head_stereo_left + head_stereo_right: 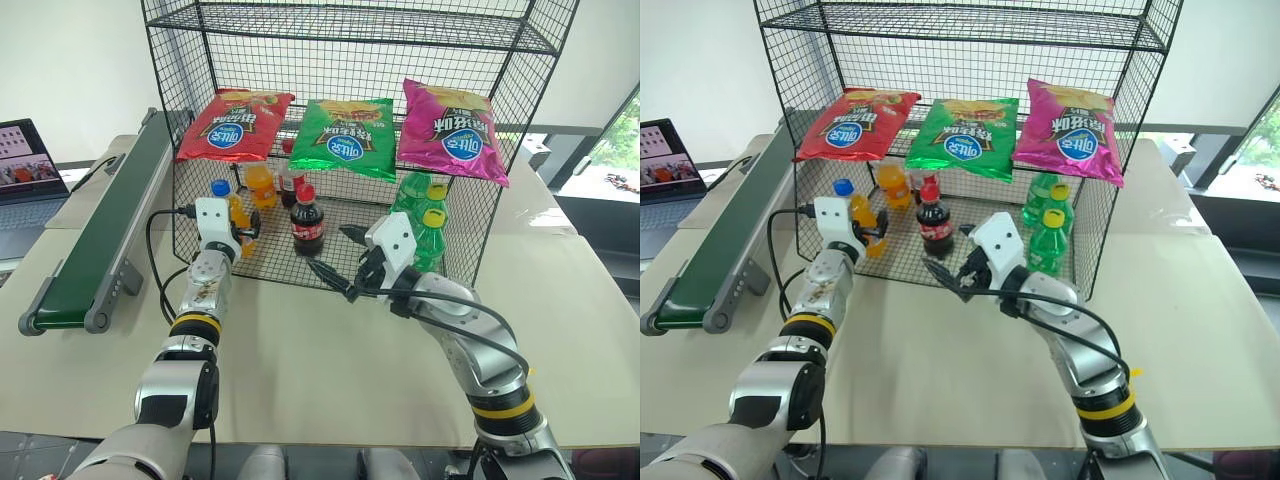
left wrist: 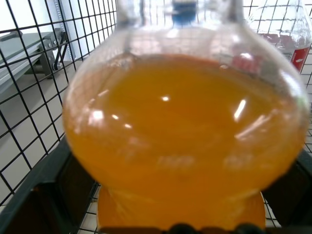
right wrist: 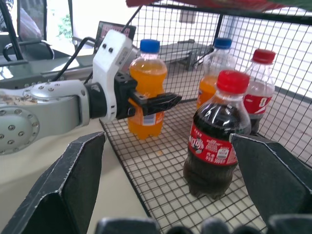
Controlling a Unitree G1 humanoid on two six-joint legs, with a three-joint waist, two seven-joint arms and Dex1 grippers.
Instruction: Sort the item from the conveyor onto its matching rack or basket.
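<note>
On the bottom tier of the black wire-mesh rack [image 1: 470,150], near its front left edge, stood the orange soda bottle [image 1: 234,207], clear plastic, blue screw cap, upright. Left gripper [image 1: 247,228] sat around its body, black fingers spread to either side. Long dark green conveyor [image 1: 105,232] in grey frame lay well to the left. Three glossy chip bags lay on the tier above.

Left wrist view: bulging orange-filled bottle wall close up, mesh behind it.

Right wrist view: right gripper [image 3: 170,170] hung with broad black fingers [image 3: 61,192] wide apart, holding nothing. A red-capped cola bottle [image 3: 214,146] stood between them on the grid floor; the left gripper's fingers flanked the orange bottle without visibly pinching its label band.
</note>
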